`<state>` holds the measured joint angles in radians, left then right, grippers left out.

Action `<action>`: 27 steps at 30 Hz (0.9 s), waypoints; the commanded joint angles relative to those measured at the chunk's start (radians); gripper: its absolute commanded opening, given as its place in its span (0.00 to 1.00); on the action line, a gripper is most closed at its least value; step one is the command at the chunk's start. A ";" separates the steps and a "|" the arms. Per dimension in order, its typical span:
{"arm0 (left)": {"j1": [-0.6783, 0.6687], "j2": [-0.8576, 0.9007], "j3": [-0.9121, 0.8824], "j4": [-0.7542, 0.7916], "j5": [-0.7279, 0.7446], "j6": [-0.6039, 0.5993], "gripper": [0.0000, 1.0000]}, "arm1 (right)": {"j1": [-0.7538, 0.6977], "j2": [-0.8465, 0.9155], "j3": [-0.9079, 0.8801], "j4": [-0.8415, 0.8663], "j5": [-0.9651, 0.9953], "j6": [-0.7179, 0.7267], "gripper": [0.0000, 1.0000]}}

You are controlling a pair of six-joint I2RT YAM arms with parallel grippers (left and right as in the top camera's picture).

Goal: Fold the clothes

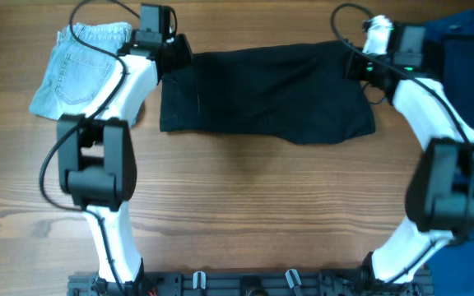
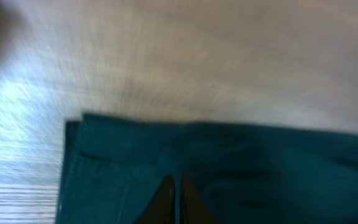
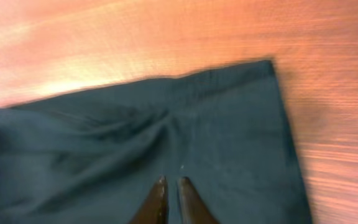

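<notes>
Black fabric garment (image 1: 266, 90): soft, limp; take at upper corners.
Left gripper (image 2: 174, 180): pressed together.
Right gripper (image 3: 171, 182): pinching garment.

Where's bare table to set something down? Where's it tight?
Free: the wide table strip on the near side of the black garment, between left arm and right arm. Tight: far left, denim shorts; far right, blue fabric.
</notes>
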<state>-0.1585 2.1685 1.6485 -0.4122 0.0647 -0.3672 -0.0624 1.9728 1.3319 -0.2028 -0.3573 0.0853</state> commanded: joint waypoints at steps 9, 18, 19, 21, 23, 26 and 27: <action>-0.018 0.120 -0.008 -0.262 -0.177 0.020 0.04 | 0.048 0.190 -0.003 -0.387 0.219 0.004 0.04; -0.013 -0.042 0.029 -0.367 -0.190 0.019 0.04 | 0.049 -0.015 0.040 -0.536 0.148 -0.013 0.04; -0.013 -0.093 0.038 -0.349 -0.190 0.019 0.04 | 0.049 -0.085 0.057 -0.531 0.147 -0.022 0.04; -0.012 -0.180 0.038 -0.328 -0.190 0.019 0.05 | 0.049 -0.262 0.064 -0.443 0.166 -0.027 0.08; -0.013 -0.211 0.038 -0.356 -0.187 0.019 0.13 | 0.045 -0.379 0.064 -0.361 0.256 -0.083 0.18; -0.013 -0.208 0.037 -0.453 -0.155 0.020 0.25 | 0.004 -0.381 0.064 -0.322 0.255 -0.170 0.18; -0.013 -0.206 0.038 -0.466 -0.140 0.020 0.24 | -0.023 -0.344 0.064 -0.320 0.243 -0.205 0.16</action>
<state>-0.1764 1.9450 1.6905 -0.8558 -0.1051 -0.3527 -0.0444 1.5482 1.4078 -0.5179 -0.1383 -0.0322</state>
